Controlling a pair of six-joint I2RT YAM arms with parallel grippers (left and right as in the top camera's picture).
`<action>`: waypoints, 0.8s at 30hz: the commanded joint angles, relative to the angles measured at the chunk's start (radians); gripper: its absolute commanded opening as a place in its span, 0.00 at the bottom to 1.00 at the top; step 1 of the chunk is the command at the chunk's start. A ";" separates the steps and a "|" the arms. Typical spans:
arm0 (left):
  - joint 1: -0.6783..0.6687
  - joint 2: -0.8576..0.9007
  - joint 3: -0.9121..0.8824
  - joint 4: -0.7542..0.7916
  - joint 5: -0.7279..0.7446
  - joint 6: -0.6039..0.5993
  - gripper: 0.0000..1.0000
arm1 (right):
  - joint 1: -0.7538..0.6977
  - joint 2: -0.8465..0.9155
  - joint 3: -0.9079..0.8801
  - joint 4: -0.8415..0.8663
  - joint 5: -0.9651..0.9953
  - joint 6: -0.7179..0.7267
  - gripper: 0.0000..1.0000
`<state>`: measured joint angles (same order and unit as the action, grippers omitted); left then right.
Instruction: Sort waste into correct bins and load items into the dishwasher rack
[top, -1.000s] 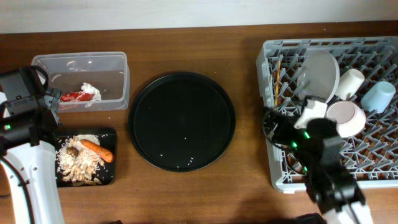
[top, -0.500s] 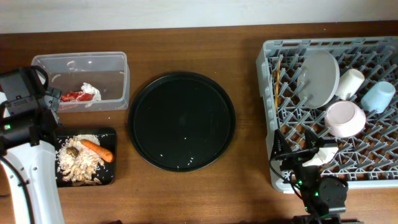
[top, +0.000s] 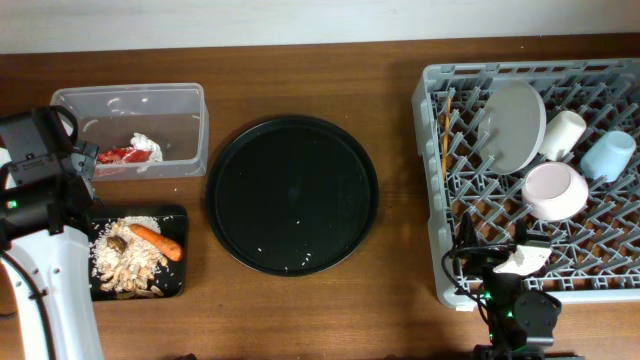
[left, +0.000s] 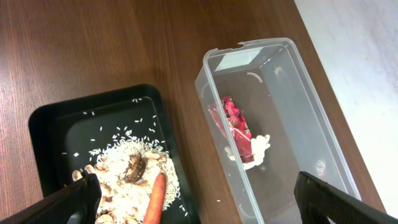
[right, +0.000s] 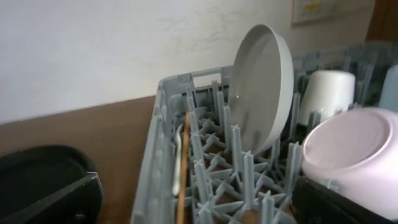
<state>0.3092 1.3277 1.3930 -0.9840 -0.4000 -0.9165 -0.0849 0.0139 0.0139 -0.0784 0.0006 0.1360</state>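
The clear tub (top: 180, 100) holds the red wrapper (top: 120, 155) and white napkin (top: 149, 146). The shallow black tray (top: 178, 285) holds rice scraps (top: 120, 265), the carrot (top: 157, 240) and a brown lump (top: 117, 243). The dishwasher rack (top: 428, 200) holds the grey plate (top: 515, 125), white cup (top: 562, 134), blue cup (top: 608, 154), pink bowl (top: 556, 190) and chopsticks (top: 445, 125). A white utensil (right: 178, 163) lies beside the chopsticks (right: 184, 168). My left gripper (left: 199, 211) is open and empty above tray and tub. My right gripper (right: 199, 211) is open and empty at the rack's front edge.
A large round black tray (top: 292, 195) lies mid-table between the bins and the rack, with a few crumbs on it. My left arm (top: 40, 180) stands at the table's left edge. My right arm (top: 510, 290) sits low at the front right.
My right arm has drawn back from over the rack's middle, beside the pink bowl, to the rack's front edge. The left arm has not moved.
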 joint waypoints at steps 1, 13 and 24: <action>0.003 0.000 0.001 0.001 -0.006 -0.010 0.99 | -0.009 -0.011 -0.008 -0.003 0.011 -0.140 0.99; 0.003 0.000 0.001 0.001 -0.006 -0.010 0.99 | -0.008 -0.011 -0.008 -0.003 0.011 -0.132 0.99; 0.003 0.000 0.001 0.001 -0.006 -0.010 0.99 | -0.008 -0.011 -0.008 -0.003 0.011 -0.132 0.99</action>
<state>0.3092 1.3277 1.3930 -0.9836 -0.4000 -0.9165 -0.0849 0.0139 0.0139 -0.0784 0.0006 0.0139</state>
